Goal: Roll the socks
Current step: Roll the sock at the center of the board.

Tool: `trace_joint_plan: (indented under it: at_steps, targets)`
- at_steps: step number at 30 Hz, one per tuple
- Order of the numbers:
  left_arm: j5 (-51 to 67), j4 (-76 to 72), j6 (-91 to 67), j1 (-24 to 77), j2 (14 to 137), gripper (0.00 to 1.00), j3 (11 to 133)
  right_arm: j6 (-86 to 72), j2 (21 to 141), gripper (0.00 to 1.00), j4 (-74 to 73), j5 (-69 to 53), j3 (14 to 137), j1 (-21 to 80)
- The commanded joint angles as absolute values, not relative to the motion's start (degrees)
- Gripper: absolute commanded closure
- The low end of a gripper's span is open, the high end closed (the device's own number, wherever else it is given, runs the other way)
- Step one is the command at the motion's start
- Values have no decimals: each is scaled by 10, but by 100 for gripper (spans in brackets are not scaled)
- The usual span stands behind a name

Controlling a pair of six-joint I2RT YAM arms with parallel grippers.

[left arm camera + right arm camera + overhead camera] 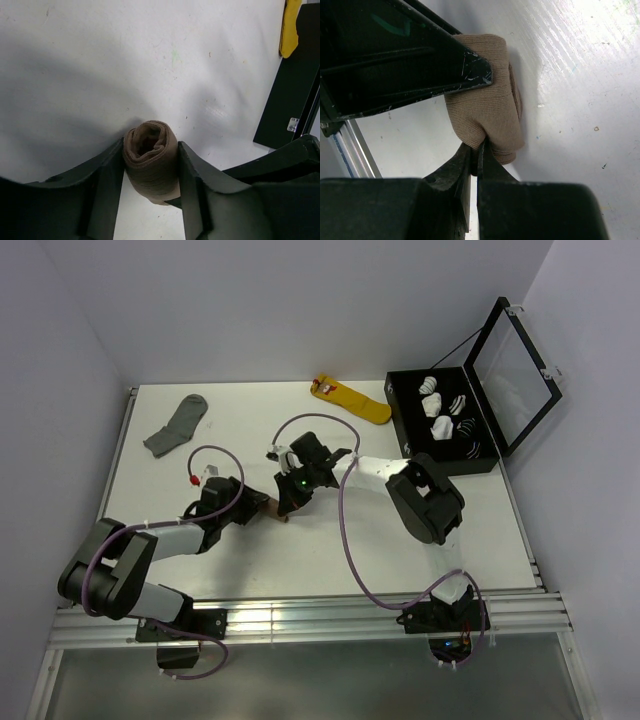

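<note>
Tan sock (150, 160) is wound into a tight roll, low over the counter (100, 60), centre-front between the arms. Left claw (151, 148) is closing across it. Right claw (476, 150) is pinched together on a fold of the outer layer. Rolling looks done; locking the roll and letting go seem to be left. Count: one tan roll, one grey sock (175, 426), one yellow sock (352, 400), one open box (396, 410) with pale rolls too small to count.
</note>
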State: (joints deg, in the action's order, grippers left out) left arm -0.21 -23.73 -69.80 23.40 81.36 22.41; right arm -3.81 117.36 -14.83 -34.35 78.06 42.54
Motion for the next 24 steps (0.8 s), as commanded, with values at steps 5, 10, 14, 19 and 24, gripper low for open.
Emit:
trace_joint_plan:
  at_steps: [5, 10, 14, 19, 24]
  targets:
    - [-27, -211, -680, 241, 812, 72, 225, -45, 1191, 100, -214, -310, 749, 429]
    - [-47, -156, -657, 252, 802, 86, 252, -53, 1145, 74, -180, -274, 725, 432]
    - [-55, -106, -635, 258, 803, 90, 283, -50, 1096, 56, -157, -205, 710, 442]
    - [-60, -72, -622, 262, 808, 90, 301, -27, 1035, 38, -113, -131, 685, 467]
    - [-62, -50, -611, 264, 809, 91, 317, 11, 1004, 30, -74, -60, 666, 499]
